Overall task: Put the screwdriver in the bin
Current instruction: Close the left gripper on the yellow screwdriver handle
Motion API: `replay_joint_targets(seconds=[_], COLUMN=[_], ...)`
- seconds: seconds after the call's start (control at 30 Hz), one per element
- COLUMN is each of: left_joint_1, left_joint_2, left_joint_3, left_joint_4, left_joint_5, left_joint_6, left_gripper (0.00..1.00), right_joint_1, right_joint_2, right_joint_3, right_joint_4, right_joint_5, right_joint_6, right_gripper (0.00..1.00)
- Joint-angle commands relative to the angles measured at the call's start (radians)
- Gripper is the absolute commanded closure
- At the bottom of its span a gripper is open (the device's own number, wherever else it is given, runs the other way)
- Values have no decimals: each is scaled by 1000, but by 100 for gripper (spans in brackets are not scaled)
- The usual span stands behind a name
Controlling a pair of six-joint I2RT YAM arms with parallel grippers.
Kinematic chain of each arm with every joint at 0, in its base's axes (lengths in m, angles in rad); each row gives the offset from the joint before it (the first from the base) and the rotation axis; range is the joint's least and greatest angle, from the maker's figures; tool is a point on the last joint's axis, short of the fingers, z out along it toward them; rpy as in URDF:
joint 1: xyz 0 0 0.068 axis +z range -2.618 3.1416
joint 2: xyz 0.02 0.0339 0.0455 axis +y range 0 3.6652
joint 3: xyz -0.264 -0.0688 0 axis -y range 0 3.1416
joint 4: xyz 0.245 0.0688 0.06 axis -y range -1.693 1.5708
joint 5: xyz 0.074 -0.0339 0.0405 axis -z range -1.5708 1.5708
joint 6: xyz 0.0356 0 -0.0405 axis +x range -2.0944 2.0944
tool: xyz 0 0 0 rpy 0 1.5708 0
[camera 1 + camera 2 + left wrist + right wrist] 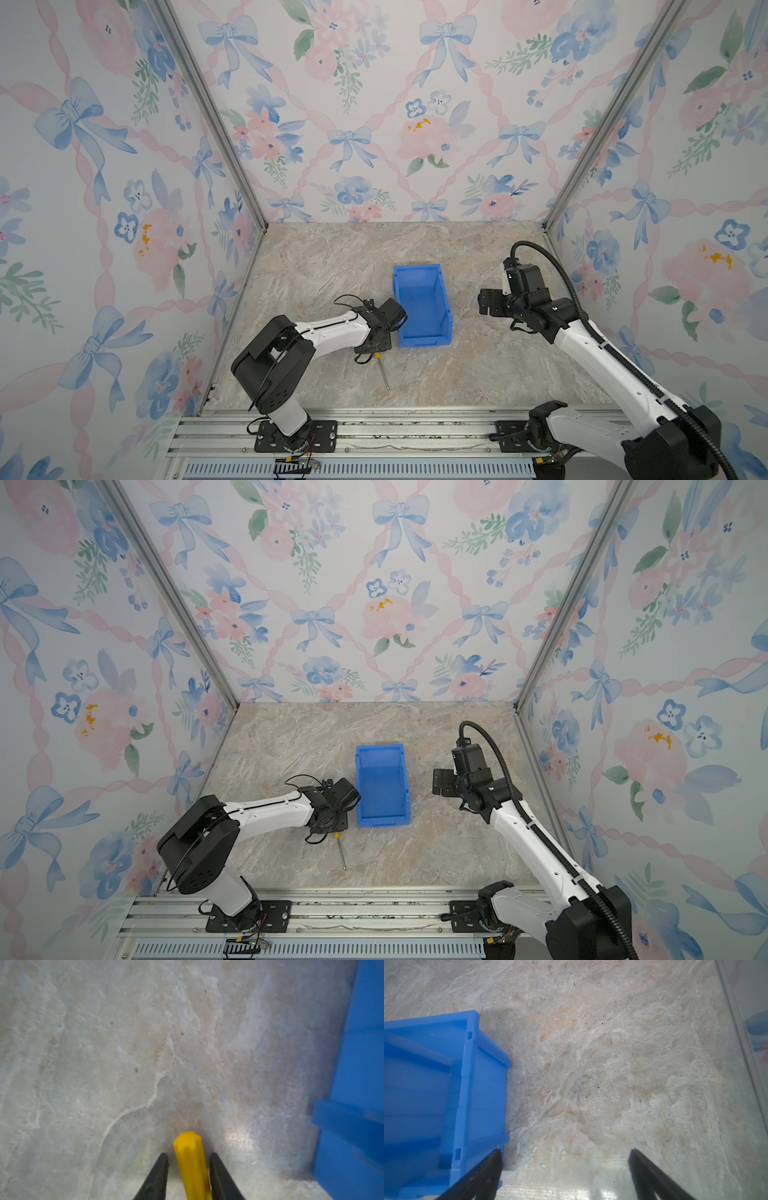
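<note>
- The bin stands upright on the marbled surface, open top up. In both top views its lower front lip faces the arm bases.
- The screwdriver lies flat on the surface outside the bin, just off the bin's front-left corner. Its yellow handle is the end nearer the bin, and its thin metal shaft points away from the bin's front lip.
- The other top view shows the same: the screwdriver is near the bin but not touching it.
- The left gripper is down at the handle, beside the bin's left wall, with one black finger on each side of the yellow handle.
- In the left wrist view a thin strip of surface shows between one finger and the handle. The other finger sits right against it or nearly so.
- Whether the left gripper is truly clenched on the handle I cannot tell. It brackets the handle closely, and the screwdriver rests on the surface.
- The bin's outer wall fills one edge of the left wrist view, close to the handle.
- The right gripper is released and holds nothing, its fingers spread wide. It hangs above the surface just beside the bin's right wall.
- In the right wrist view one of its fingers overlaps the bin's outer corner. Whether they touch I cannot tell.
</note>
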Motion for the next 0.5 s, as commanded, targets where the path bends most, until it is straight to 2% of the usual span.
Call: replay_joint_targets(seconds=[0.0, 0.13, 0.3, 0.47], left_joint_1=[-12, -20, -21, -21], left_joint_2=[31, 26, -36, -125], left_joint_3=[-6, -3, -12, -20], left_joint_4=[-26, -26, -27, -28], left_joint_5=[-1, 3, -9, -30], left_joint_6=[-23, -29, -47, -52], left_gripper=[74, 82, 98, 100], right_joint_1=[9, 9, 10, 9], right_joint_2=[-25, -43, -59, -75], right_joint_3=[17, 14, 12, 13], right_joint_4=[-38, -40, -57, -75], right_joint_5=[3, -3, -16, -21], right_joint_6=[-15, -22, -23, -24], right_gripper=[3, 3, 3, 3])
